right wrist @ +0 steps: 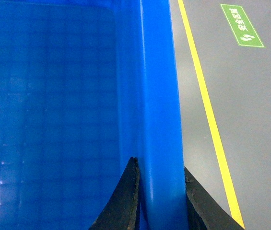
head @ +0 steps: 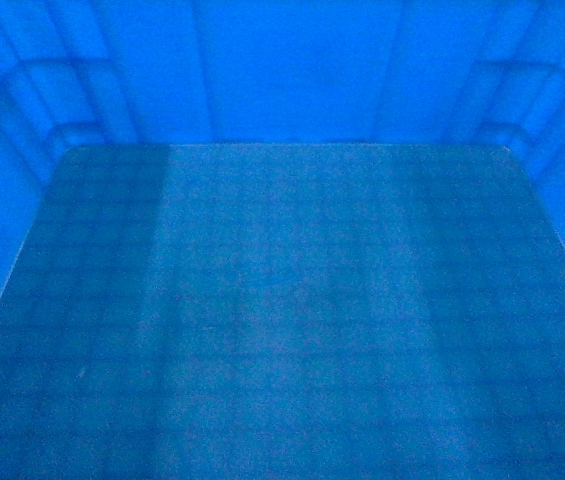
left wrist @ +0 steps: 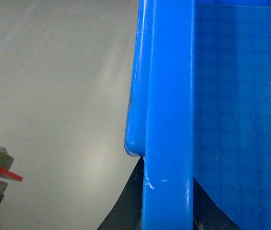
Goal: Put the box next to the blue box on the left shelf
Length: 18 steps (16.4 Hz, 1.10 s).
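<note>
Box [head: 292,300] fills head view, floor grid visible. Left hand [left wrist: 166,211] and right hand [right wrist: 161,206] each clamped on opposite rims, fingers [right wrist: 125,201] straddling wall.

Grey floor [right wrist: 250,120], yellow line [right wrist: 207,110], green sign [right wrist: 241,25].

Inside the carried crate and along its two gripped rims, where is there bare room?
The box floor is bare wall to wall. Outside the rims, grey floor runs beside the yellow line. Crowded only where the left gripper and right gripper clamp the rims.
</note>
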Tool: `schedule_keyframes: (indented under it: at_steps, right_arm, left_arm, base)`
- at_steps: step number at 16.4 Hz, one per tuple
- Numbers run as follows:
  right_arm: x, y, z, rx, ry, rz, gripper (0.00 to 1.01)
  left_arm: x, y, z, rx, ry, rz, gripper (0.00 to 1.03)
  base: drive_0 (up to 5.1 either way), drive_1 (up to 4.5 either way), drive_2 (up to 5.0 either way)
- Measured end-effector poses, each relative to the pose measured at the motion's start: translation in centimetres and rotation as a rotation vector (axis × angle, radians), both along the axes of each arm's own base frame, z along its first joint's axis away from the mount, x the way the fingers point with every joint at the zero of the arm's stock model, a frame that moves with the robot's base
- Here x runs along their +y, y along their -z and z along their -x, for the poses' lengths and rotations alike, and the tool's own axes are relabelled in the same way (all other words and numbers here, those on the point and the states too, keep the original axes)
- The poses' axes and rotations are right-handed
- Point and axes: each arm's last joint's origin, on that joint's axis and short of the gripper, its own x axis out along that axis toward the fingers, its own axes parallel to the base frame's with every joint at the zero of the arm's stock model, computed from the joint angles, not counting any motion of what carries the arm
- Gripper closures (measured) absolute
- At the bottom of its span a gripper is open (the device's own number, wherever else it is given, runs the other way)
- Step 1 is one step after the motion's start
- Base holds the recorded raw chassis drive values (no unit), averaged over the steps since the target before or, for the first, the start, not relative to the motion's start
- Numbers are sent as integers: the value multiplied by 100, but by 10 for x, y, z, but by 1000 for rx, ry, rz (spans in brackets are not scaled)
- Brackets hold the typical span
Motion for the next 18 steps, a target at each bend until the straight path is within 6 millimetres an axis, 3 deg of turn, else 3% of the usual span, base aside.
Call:
schedule_keyframes:
  at_steps: [18]
  right_arm:
    - [0, 0, 0, -1, 0, 0, 89]
  left_arm:
    - [0, 0, 0, 0, 0, 0, 95]
  base:
    - [1, 410, -408]
